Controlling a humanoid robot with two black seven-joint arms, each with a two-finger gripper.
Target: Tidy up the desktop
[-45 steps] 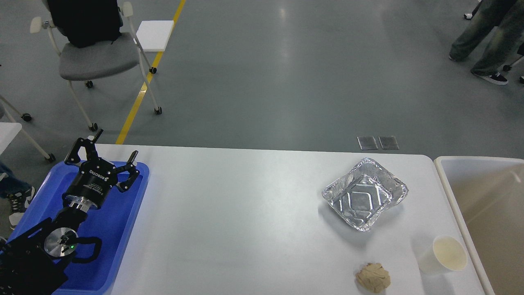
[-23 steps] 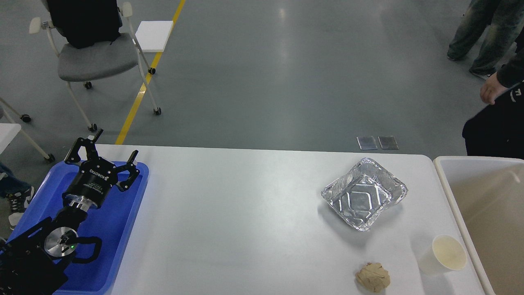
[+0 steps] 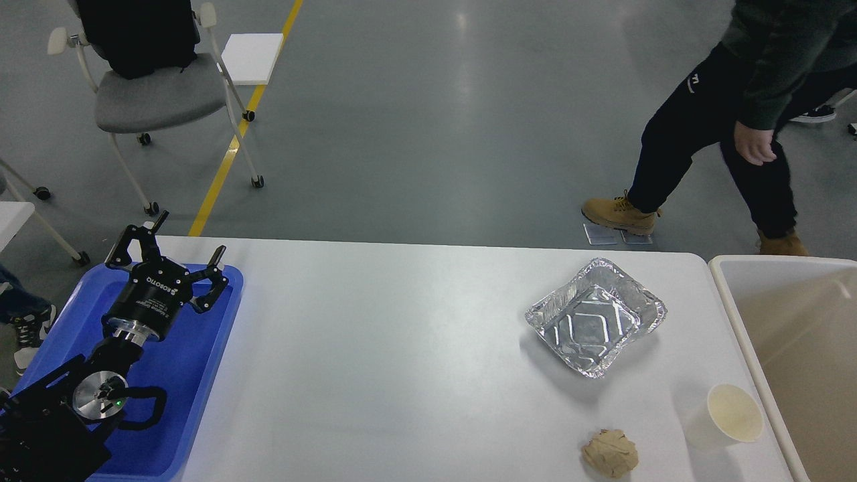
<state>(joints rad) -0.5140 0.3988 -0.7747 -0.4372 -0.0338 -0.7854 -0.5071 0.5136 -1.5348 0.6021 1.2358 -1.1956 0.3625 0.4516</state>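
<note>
The white desktop [image 3: 402, 361] fills the lower middle of the head view. On its right part lie a crumpled foil tray [image 3: 594, 317], a white paper cup [image 3: 726, 416] and a brown crumpled paper ball [image 3: 610, 453]. My left gripper [image 3: 189, 240] is open and empty, held over the far end of the blue tray [image 3: 194, 375] at the desktop's left end. It is far from the three items. My right arm and gripper are out of view.
A beige bin with a white rim [image 3: 726, 281] stands against the desktop's right end. A person in black trousers and tan boots [image 3: 710, 134] walks just behind the far right corner. A grey chair [image 3: 157, 94] stands beyond the far left corner.
A person has walked into view behind the table's far right corner, moving left. My left arm and the items on the desktop have not moved.
</note>
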